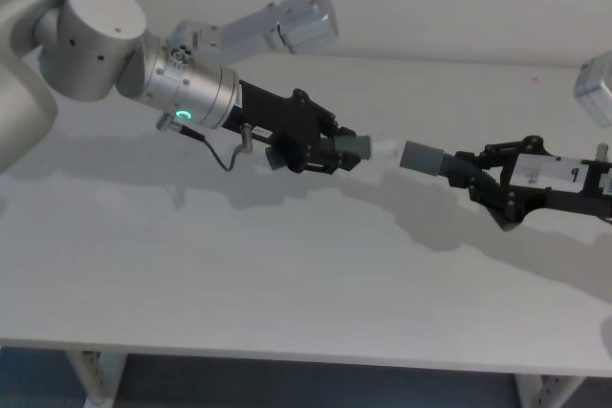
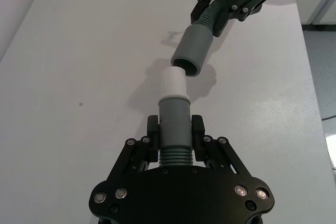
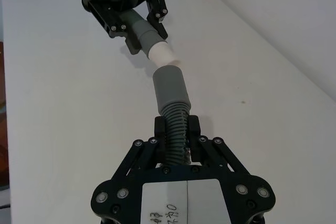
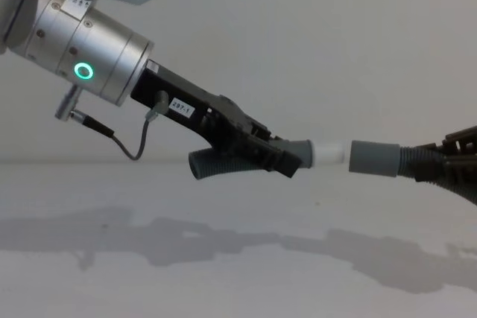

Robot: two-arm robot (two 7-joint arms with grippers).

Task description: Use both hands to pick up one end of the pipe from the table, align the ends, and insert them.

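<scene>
Both pieces of the pipe hang above the white table [image 1: 287, 284]. My left gripper [image 1: 330, 152] is shut on the smooth end of the grey piece [image 2: 174, 116] whose white tip [image 4: 329, 153] points right. From the right, my right gripper [image 1: 478, 177] is shut on the ribbed hose of the other piece, and its smooth grey collar [image 4: 375, 158] points left. The two ends face each other almost in line with a thin gap between them. In the right wrist view the white tip [image 3: 161, 52] sits just off the collar's [image 3: 170, 87] mouth. The left wrist view shows the collar [image 2: 190, 53] open toward the tip [image 2: 173, 82].
A grey link of my left arm [image 1: 287, 26] reaches across the back of the table. Another grey arm part [image 1: 595, 88] shows at the right edge. A black cable [image 1: 225, 155] loops under my left wrist. The table's front edge [image 1: 306, 355] runs along the bottom.
</scene>
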